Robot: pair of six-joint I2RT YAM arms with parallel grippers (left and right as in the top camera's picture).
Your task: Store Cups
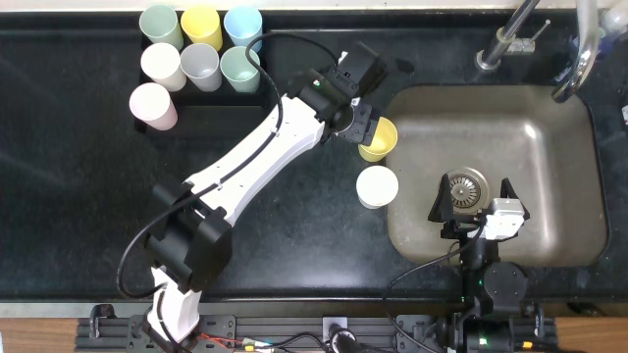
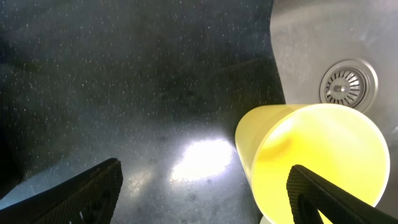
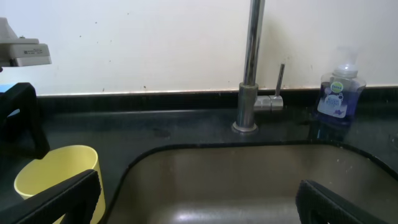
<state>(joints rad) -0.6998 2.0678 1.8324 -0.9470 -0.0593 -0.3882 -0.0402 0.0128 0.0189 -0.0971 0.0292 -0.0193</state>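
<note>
A yellow cup [image 1: 379, 139] stands upright on the black counter at the sink's left rim, with a white cup [image 1: 377, 186] just in front of it. My left gripper [image 1: 358, 123] is at the yellow cup [image 2: 311, 149], open wide: one finger [image 2: 323, 193] sits over the cup's mouth, the other [image 2: 87, 193] is well off to the side over bare counter. My right gripper [image 1: 473, 206] hangs above the sink, open [image 3: 199, 208] with nothing in it. From there the yellow cup [image 3: 59, 174] shows at the sink's edge.
Several cups stand grouped at the counter's back left: green [image 1: 160, 22], yellow [image 1: 201, 25], blue [image 1: 242, 25], white [image 1: 161, 64], grey [image 1: 200, 65], green [image 1: 238, 69], pink [image 1: 153, 106]. The steel sink [image 1: 549, 127] has a drain [image 1: 469, 182], a tap [image 3: 249, 74] and a soap bottle [image 3: 339, 93] behind.
</note>
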